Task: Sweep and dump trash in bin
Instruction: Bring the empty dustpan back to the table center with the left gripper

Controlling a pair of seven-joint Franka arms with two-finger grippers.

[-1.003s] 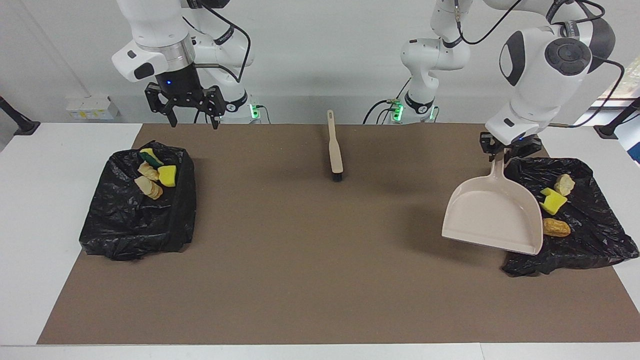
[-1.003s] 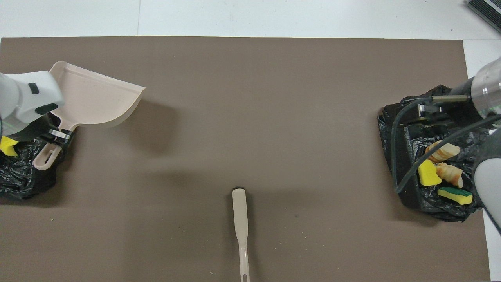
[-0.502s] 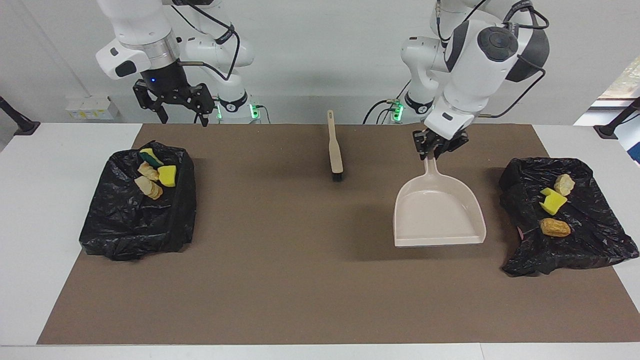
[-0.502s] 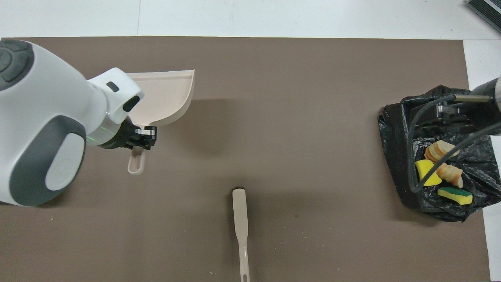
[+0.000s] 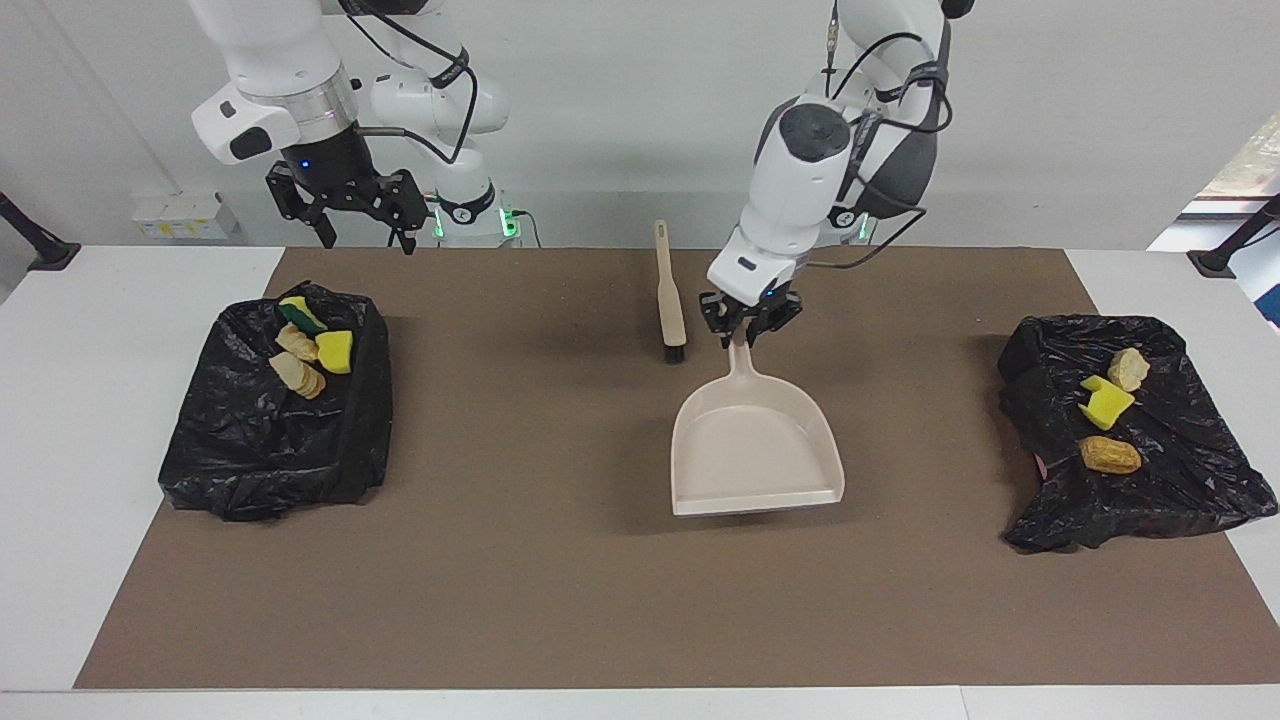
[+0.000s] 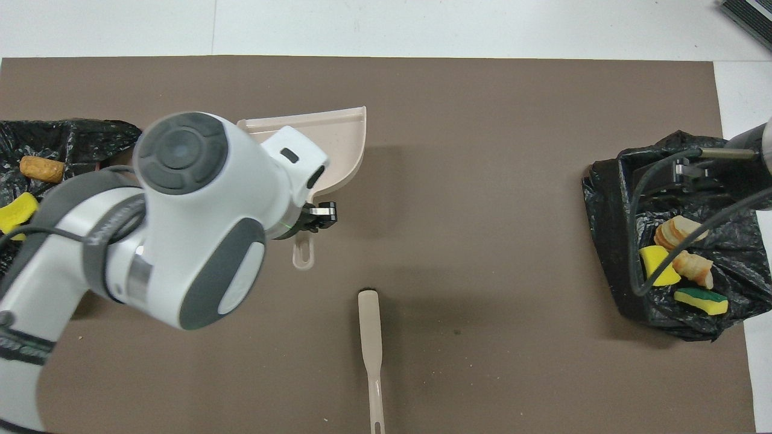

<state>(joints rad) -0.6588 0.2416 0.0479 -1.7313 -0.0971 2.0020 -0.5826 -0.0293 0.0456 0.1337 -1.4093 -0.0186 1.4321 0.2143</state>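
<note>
Now: dustpan aloft at mid-table

Up by the robots, the right gripper [image 5: 363, 232] waited with fingers spread. The brush [image 5: 669, 297] lay mid-mat. The left gripper [image 5: 748, 325] clenched the dustpan [image 5: 752, 452] handle, pan raised over the mat [image 5: 560, 590]. Trash [image 5: 308, 345] sat on both black bags [image 5: 270, 440], more [image 5: 1105, 405] at the left arm's end.

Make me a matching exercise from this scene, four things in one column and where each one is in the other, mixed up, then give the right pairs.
Things
1. beige plastic dustpan
2. beige long-handled brush
3. yellow-and-green sponge piece
4. orange-brown bread-like lump

Places
A. on the black bag at the left arm's end
B. held by the left gripper, mid-mat
C. on the black bag under the right gripper
D. lying on the brown mat, ungripped

Pairs: 1-B, 2-D, 3-C, 4-A
</note>
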